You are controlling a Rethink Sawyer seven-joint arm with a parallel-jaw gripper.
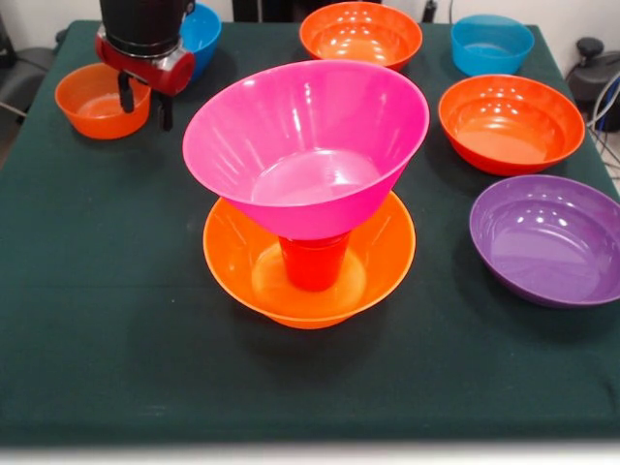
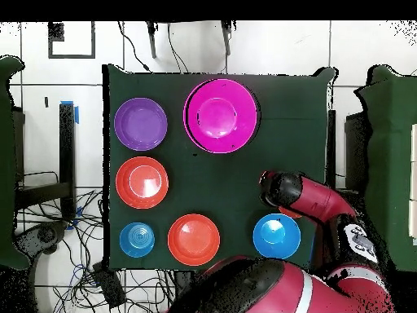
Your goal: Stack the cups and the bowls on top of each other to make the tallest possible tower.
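Hovering: pincer [image 1: 143, 104] hangs beside the small orange bowl [image 1: 97, 100] at the surface's [image 1: 107, 320] far corner — fingers apart, nothing held.
Arm: reaches down from above, wrist vertical.
Tower: pink bowl [image 1: 308, 145] on red cup [image 1: 315, 262] — standing inside yellow-orange bowl [image 1: 383, 262], mid-surface.

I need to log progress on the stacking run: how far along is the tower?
Done: three pieces stand stacked, the yellow-orange bowl as base, the red cup in it, the pink bowl on top. In hand: nothing; the gripper hangs open beside the small orange bowl. Left: the purple bowl, two larger orange-red bowls and two blue bowls.
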